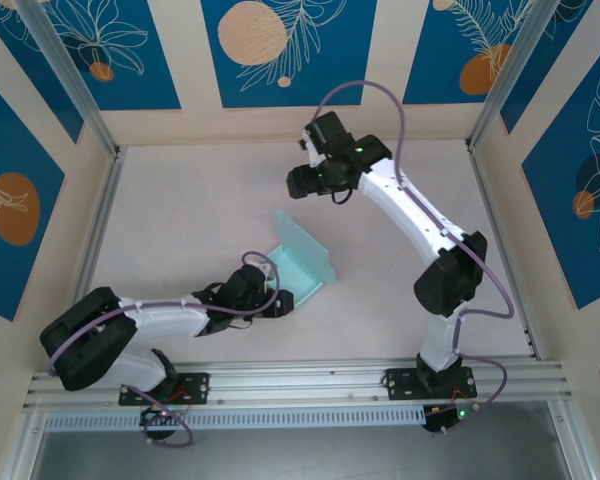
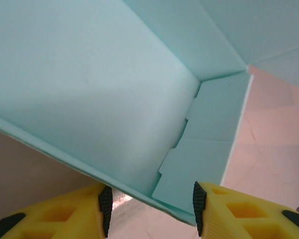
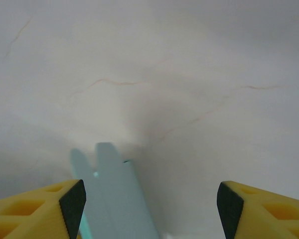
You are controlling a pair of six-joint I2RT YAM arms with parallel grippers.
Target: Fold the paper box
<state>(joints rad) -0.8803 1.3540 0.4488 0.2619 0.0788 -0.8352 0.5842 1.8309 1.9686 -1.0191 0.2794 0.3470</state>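
Left gripper (image 1: 283,300), released, straddled the box (image 1: 302,262) edge at 7 o'clock, probably to brace it. Right gripper (image 1: 302,182) hovered released at 12 o'clock.

Bench (image 1: 180,220) top is matte off-white, with faint pinkish hairline marks (image 3: 109,82) visible close up. It's enclosed on three sides by the far wall (image 1: 280,50), left wall (image 1: 20,200) and right wall (image 1: 580,210). All three are deep-blue panels with white leaf outlines and orange discs, split by cream strips. Aluminium posts stand at the far-left (image 1: 70,75) and far-right (image 1: 505,70) corners. Slotted aluminium rail (image 1: 310,378) runs along the near edge, with a grey surface (image 1: 280,450) nearer still. Light is even and diffuse, shadows soft.
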